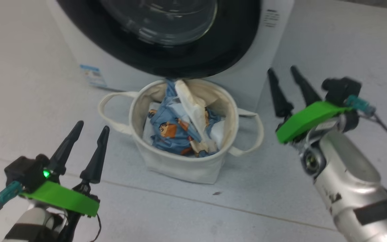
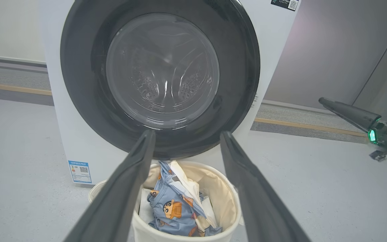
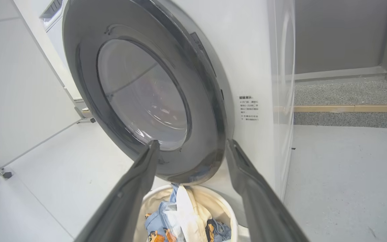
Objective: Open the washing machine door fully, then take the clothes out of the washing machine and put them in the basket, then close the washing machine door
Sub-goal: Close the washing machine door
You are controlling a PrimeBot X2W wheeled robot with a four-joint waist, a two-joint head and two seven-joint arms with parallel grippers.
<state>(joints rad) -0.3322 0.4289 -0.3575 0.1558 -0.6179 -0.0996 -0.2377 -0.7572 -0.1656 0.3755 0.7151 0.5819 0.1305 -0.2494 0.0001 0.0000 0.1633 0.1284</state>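
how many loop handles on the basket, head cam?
2. One loop handle sticks out of the basket on the head view's left, the other on its right. None looks hidden.

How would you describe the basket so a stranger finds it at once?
Find the white washing machine with the round black door. On the floor before it stands the basket, a cream tub with two loop handles, holding blue printed clothes.

Light-blue clothes [image 1: 175,136] with orange cartoon figures, cream basket [image 1: 180,169], black-rimmed door [image 1: 220,57].
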